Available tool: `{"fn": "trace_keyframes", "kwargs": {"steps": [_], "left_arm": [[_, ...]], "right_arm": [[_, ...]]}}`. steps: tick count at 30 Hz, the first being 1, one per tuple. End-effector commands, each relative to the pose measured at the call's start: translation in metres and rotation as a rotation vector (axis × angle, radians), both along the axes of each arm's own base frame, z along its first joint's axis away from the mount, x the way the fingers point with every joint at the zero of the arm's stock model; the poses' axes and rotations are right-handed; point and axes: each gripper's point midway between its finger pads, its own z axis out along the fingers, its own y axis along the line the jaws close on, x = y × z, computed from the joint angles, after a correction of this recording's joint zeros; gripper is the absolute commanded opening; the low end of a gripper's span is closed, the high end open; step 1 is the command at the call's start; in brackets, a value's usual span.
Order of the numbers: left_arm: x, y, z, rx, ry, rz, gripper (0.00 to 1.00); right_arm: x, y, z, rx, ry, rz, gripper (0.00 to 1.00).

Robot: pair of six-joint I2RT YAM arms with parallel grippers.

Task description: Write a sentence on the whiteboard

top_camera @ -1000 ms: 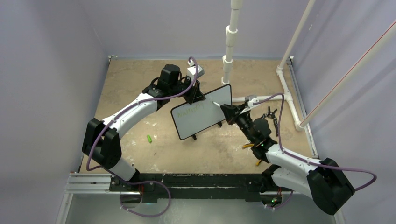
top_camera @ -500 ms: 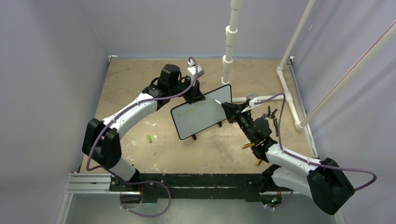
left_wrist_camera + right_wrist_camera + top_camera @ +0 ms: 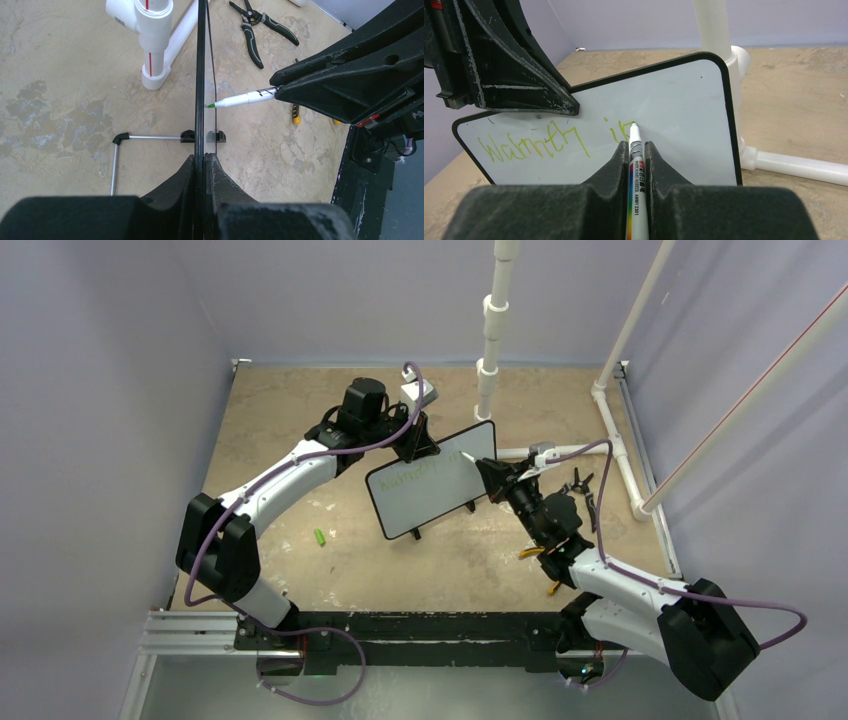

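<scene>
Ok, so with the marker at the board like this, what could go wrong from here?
1. The left gripper pinches the whiteboard at one edge only, so pressure from the marker might twist the board or make it slip.
2. The green writing lies just left of the marker tip, and the right gripper rides close to the surface. A stray stroke could smear the letters.

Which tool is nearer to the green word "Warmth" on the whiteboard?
Left. The left tool clamps the whiteboard edge just above that word; the right tool holds the marker beyond its end, at the later letters.
</scene>
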Motion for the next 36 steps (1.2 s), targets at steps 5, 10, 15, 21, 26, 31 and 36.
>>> {"fn": "trace_keyframes", "kwargs": {"steps": [5,10,15,21,26,31,36], "left_arm": [[-0.003,-0.004,0.002,-0.012,-0.026,-0.026,0.0],[-0.003,-0.005,0.002,-0.014,-0.026,-0.027,0.0],[-0.003,-0.006,0.001,-0.014,-0.022,-0.029,0.0],[-0.002,-0.005,0.001,-0.012,-0.023,-0.026,0.0],[-0.003,-0.005,0.002,-0.013,-0.027,-0.027,0.0],[-0.003,-0.004,0.002,-0.013,-0.027,-0.026,0.0],[-0.004,-0.004,0.003,-0.015,-0.028,-0.029,0.0]], "right_arm": [[-0.001,-0.002,-0.015,-0.004,0.053,-0.005,0.0],[-0.004,-0.004,-0.023,-0.006,0.078,-0.007,0.0],[-0.004,-0.007,-0.024,-0.008,0.084,-0.021,0.0],[-0.006,-0.008,-0.021,-0.003,0.074,-0.021,0.0],[-0.011,-0.012,0.005,0.031,-0.003,-0.019,0.0],[-0.014,-0.017,0.014,0.081,-0.013,-0.036,0.0],[-0.003,-0.019,0.01,0.068,0.009,-0.078,0.0]]}}
